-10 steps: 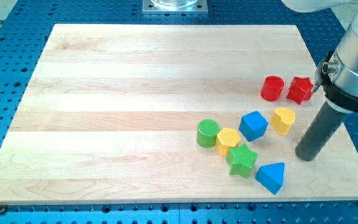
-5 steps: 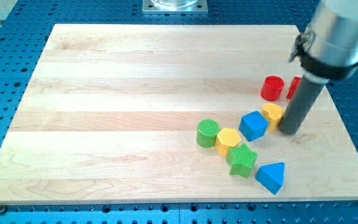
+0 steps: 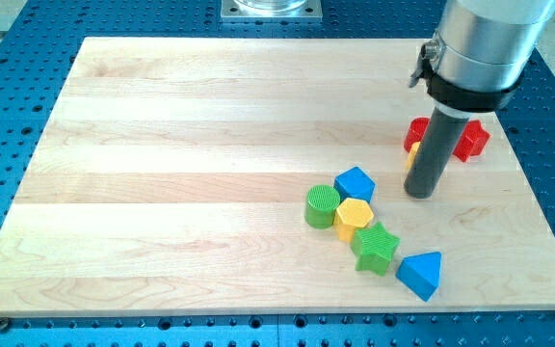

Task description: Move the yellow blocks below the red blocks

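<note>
My tip (image 3: 418,194) rests on the wooden board (image 3: 210,125) at the view's right. Just behind the rod, a sliver of a yellow block (image 3: 411,157) shows, mostly hidden, touching a red cylinder (image 3: 416,130). A red star block (image 3: 472,142) sits right of the rod. A yellow hexagon block (image 3: 355,214) lies left and below the tip, between a green cylinder (image 3: 323,205), a blue block (image 3: 355,183) and a green star (image 3: 376,247).
A blue triangular block (image 3: 420,274) lies near the board's bottom edge at the right. The board sits on a blue perforated table (image 3: 8,67). The arm's grey body (image 3: 480,48) hangs over the upper right corner.
My tip moved left and up the view. The right yellow block was pushed up against the red cylinder and is now mostly hidden. The blue block slid left to beside the yellow hexagon.
</note>
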Controlling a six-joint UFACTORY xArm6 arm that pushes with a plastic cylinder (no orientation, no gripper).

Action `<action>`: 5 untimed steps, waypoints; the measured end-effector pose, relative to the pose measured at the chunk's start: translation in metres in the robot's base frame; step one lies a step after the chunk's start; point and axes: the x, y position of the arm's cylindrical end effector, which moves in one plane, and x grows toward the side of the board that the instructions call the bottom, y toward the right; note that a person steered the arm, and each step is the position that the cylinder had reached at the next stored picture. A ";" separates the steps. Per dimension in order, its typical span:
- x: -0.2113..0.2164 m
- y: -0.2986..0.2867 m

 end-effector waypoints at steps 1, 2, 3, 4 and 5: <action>-0.001 0.013; 0.044 0.013; 0.064 -0.019; 0.072 -0.068; 0.072 -0.114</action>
